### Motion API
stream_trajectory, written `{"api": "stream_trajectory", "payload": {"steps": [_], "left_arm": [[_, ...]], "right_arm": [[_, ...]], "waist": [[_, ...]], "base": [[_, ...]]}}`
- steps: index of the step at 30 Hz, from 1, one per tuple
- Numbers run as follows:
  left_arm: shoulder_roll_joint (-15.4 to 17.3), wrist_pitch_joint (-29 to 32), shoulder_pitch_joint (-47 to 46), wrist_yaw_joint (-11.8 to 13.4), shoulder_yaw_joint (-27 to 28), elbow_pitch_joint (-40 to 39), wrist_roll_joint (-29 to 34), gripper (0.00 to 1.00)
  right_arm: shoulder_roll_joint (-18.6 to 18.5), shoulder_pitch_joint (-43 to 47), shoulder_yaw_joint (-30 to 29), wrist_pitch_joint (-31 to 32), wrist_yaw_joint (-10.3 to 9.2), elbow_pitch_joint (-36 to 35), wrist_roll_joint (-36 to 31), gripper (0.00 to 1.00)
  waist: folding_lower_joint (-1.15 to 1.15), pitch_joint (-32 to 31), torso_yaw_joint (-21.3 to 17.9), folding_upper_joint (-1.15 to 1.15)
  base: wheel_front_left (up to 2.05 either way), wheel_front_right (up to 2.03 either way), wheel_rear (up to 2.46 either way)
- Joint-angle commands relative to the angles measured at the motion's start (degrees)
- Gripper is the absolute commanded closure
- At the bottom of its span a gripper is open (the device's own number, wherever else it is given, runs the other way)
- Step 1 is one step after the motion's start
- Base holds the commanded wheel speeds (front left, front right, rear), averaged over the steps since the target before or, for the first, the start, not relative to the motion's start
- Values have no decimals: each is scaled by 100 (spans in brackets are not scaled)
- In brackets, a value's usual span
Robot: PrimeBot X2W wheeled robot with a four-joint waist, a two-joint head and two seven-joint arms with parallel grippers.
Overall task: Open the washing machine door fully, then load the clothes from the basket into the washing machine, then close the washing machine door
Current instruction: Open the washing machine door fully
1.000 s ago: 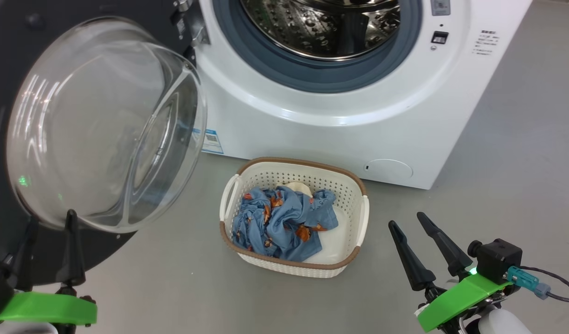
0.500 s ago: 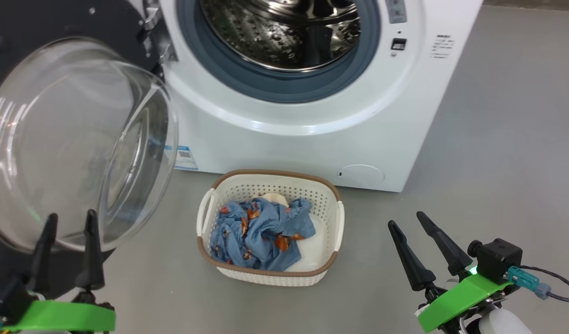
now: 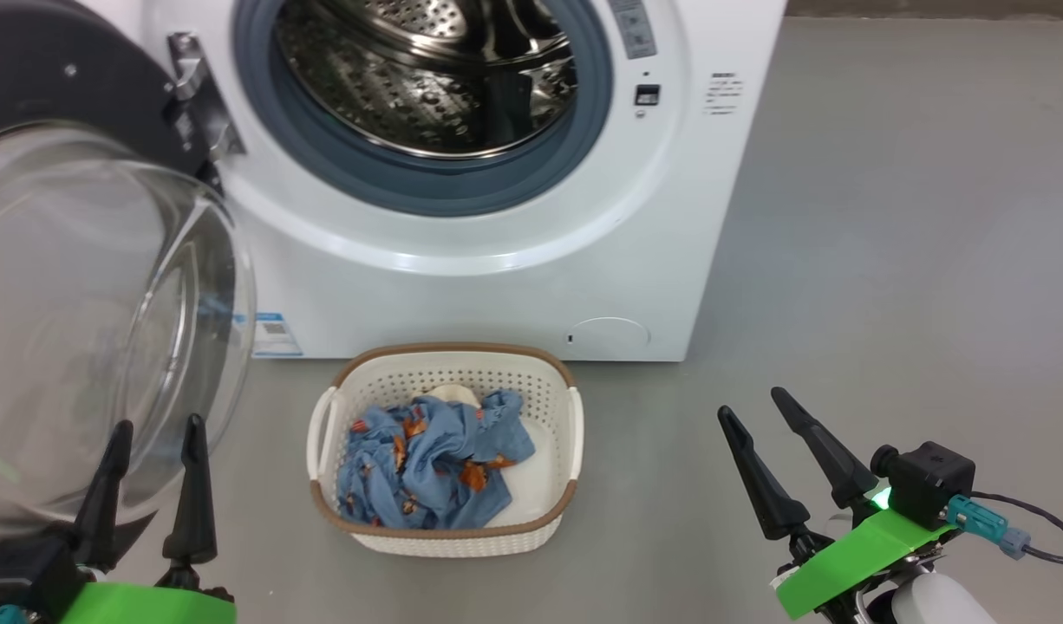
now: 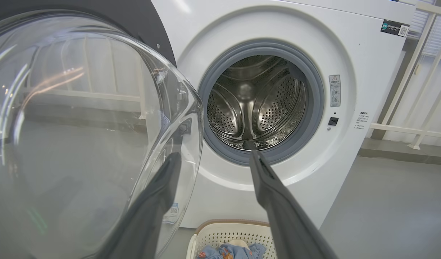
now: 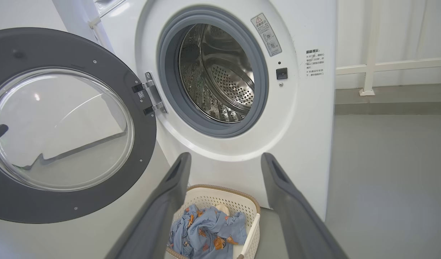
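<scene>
Steel shone from the perforated drum [image 3: 427, 78] of the washing machine [image 3: 497, 286], its mouth ringed by a grey-blue gasket [image 3: 462, 186]. The washing machine door [image 3: 63, 78] stood swung out on its hinge at the left, the opening fully uncovered, with its clear glass bowl [image 3: 89, 329] bulging from the inner side. On the grey floor [image 3: 844, 260] just in front of the machine sat the basket [image 3: 449, 351], with the round white cap [image 3: 609, 334] low on the machine's front behind its right end. The clothes [image 3: 427, 468] lay heaped inside the basket, light-blue cloth with orange-brown figures and a bit of cream cloth [image 3: 458, 394] at the back. The left pincer [image 3: 159, 422] hung low, close by the glass bowl, fingers spread wide and gripping nothing; whether it touched the glass I could not tell. The right pincer [image 3: 749, 400] hovered over bare floor to the right of the basket, well apart from it, equally wide and empty
</scene>
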Motion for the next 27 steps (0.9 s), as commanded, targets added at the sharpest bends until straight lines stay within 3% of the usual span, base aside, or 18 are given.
{"api": "stream_trajectory", "payload": {"steps": [1, 16, 27], "left_arm": [[105, -41, -62, 25, 199, -135, 46, 0], [-94, -133, 95, -30, 174, -36, 94, 0], [-183, -151, 130, -235, 149, 65, 185, 0]], "right_arm": [[-48, -106, 72, -69, 17, -184, -44, 0], [-153, -97, -173, -69, 17, -349, -190, 0], [-318, -103, -403, -69, 17, -367, -387, 0]], "waist": [[0, -44, -186, 0], [0, -85, -702, 0], [0, -74, -774, 0]], "base": [[0, 0, 0], [0, 0, 0], [0, 0, 0]]}}
